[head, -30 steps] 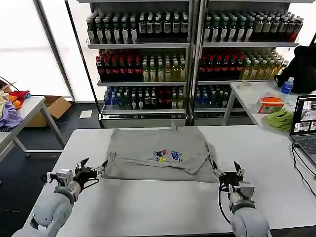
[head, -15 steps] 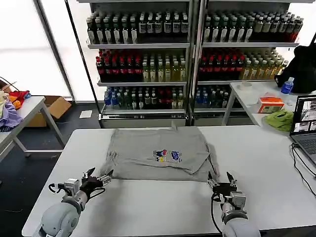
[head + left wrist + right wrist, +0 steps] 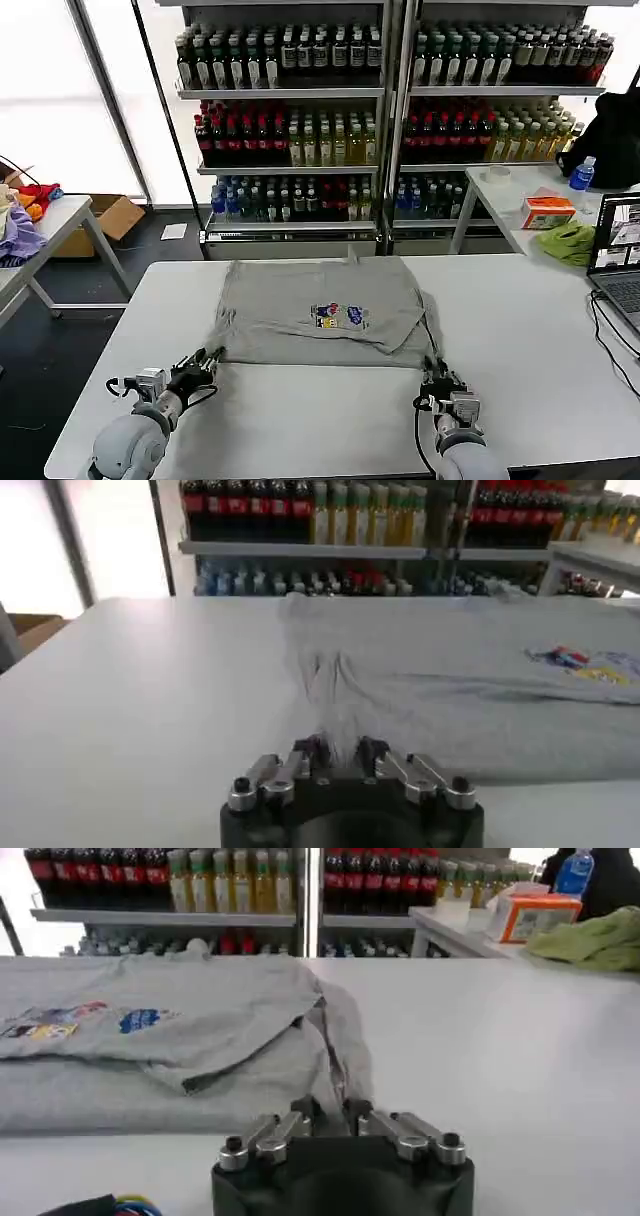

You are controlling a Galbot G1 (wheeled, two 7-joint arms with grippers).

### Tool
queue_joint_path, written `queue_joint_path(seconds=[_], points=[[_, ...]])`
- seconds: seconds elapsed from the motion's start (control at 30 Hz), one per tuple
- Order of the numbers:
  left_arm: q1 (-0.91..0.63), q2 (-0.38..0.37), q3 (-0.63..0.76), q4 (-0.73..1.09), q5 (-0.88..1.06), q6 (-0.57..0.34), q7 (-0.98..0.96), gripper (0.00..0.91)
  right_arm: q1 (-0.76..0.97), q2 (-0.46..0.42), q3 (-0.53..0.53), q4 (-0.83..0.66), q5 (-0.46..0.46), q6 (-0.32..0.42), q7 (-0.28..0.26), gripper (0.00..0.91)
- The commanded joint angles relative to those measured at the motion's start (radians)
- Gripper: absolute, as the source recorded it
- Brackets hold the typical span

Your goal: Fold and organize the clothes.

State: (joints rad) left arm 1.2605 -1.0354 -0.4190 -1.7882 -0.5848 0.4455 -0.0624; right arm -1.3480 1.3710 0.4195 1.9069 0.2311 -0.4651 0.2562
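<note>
While the grey shirt [image 3: 322, 312] lies spread flat at the middle of the white surface [image 3: 530, 330], both hands are down at its near hem. Left hand [image 3: 196, 368] sits at the shirt's 7 o'clock corner, fingers closed together with a pinch of grey cloth between them; the left wrist view shows the fabric [image 3: 338, 742] gathered into a ridge running straight into the hand [image 3: 340, 755]. Right hand [image 3: 441, 384] is at the 5 o'clock corner, likewise clamped on the hem, and the right wrist view has the cloth [image 3: 333, 1073] bunching up into its tips [image 3: 331, 1116]. Shirt lies with its multicoloured chest print [image 3: 337, 316] facing up, a folded flap lying over its right side. Around it: at 12 o'clock, beyond the surface, the shelves of bottles [image 3: 385, 110]; at 2 o'clock a second table [image 3: 505, 205] with a lime-green cloth [image 3: 569, 242], an orange box [image 3: 547, 211] and a blue-capped bottle [image 3: 581, 174]; at 3 o'clock a laptop [image 3: 621, 255] with cables [image 3: 603, 325] trailing across the surface. Nothing lies between the two hands on the near strip of surface.
</note>
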Motion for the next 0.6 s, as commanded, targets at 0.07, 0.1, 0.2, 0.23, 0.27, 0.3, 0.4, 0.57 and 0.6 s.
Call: queue_joint_path(seconds=[0.07,0.1,0.2,0.23,0.27,0.3,0.4,0.57,0.6], points=[[0.014,-0.013,-0.005,0.007,-0.001,-0.015,0.002,0.010,-0.004,-0.007,0.002,-0.009,0.050,-0.011,-0.012,0.000],[0.022,-0.015,-0.006,0.003,-0.001,-0.016,0.003,0.010,-0.011,-0.011,0.004,-0.004,0.050,-0.010,-0.016,0.000],[0.045,-0.032,-0.014,-0.015,0.003,-0.013,0.001,0.010,-0.035,-0.022,0.014,0.013,0.049,-0.008,-0.030,0.000],[0.054,-0.040,-0.020,-0.026,0.006,-0.013,0.000,0.010,-0.044,-0.023,0.017,0.023,0.048,-0.007,-0.036,0.000],[0.071,-0.047,-0.028,-0.037,0.006,-0.010,0.001,0.010,-0.052,-0.027,0.020,0.033,0.048,-0.005,-0.041,0.000],[0.084,-0.054,-0.034,-0.049,0.004,-0.007,0.002,0.010,-0.064,-0.032,0.023,0.046,0.048,-0.004,-0.045,0.000],[0.135,-0.070,-0.062,-0.093,0.003,0.006,-0.004,0.010,-0.105,-0.048,0.034,0.099,0.049,-0.004,-0.055,0.000],[0.277,-0.096,-0.112,-0.201,0.039,0.024,-0.006,0.010,-0.214,-0.055,0.075,0.184,0.037,-0.007,-0.063,0.000],[0.306,-0.107,-0.122,-0.219,0.053,0.026,-0.003,0.010,-0.242,-0.055,0.082,0.199,0.035,-0.006,-0.067,0.000]])
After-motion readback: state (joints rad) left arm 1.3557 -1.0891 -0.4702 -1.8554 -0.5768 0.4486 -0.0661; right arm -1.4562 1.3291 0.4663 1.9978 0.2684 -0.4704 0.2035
